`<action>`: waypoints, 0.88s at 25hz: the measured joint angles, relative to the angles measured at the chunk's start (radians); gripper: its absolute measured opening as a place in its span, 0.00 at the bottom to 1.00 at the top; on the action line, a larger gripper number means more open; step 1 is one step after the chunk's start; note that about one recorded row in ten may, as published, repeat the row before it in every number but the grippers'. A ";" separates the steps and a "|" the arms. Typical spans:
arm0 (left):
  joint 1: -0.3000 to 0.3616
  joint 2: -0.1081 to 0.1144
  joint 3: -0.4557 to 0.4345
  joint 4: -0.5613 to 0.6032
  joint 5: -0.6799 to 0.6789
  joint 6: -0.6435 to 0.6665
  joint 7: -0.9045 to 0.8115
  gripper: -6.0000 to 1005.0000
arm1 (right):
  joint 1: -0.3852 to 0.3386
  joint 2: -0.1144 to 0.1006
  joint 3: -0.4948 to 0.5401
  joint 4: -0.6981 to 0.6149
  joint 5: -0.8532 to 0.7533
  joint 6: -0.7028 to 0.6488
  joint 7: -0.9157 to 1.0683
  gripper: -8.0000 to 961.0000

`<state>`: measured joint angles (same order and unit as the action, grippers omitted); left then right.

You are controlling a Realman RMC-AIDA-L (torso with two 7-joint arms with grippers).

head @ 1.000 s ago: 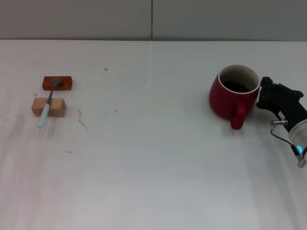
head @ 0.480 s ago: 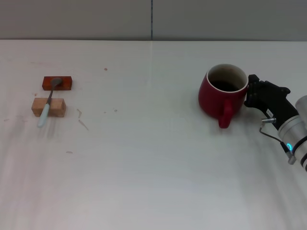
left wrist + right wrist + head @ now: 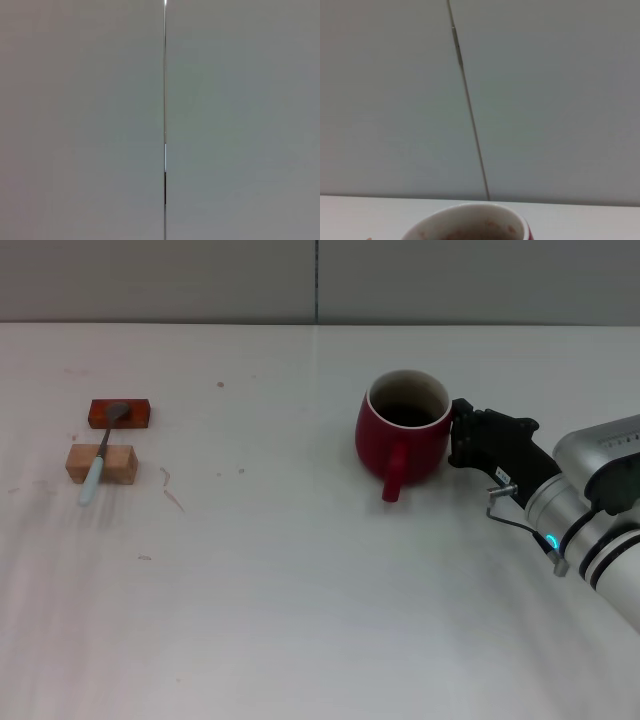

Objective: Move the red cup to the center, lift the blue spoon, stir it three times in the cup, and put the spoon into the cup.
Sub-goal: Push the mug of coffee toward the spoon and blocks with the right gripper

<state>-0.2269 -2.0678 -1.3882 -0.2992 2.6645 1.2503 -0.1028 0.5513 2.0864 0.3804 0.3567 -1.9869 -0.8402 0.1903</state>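
We saw right end effector (image 3: 462, 435) against red cup (image 3: 403, 436), cup just left of it, nearing center; grip state unclear. Blue spoon (image 3: 97, 462) far left, untouched; lift/stir/drop pending.

We see the red cup (image 3: 404, 435) upright on the white table (image 3: 300, 590), right of the middle, handle toward us. The right pincer (image 3: 462, 437) presses against its right side. Far left, the blue spoon (image 3: 102, 452) lies across a tan block (image 3: 101, 464) and a red-orange block (image 3: 120, 414).
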 joint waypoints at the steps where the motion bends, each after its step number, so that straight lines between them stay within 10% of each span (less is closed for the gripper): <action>1: 0.000 0.000 0.000 0.000 0.000 0.000 0.000 0.86 | 0.002 0.000 0.000 0.006 -0.005 0.002 0.000 0.04; 22: -0.001 0.000 0.000 0.000 0.000 0.000 0.000 0.86 | 0.070 0.000 -0.001 0.077 -0.094 0.062 0.008 0.05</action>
<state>-0.2278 -2.0678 -1.3882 -0.2991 2.6645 1.2502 -0.1028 0.6214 2.0863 0.3794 0.4338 -2.0810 -0.7785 0.1981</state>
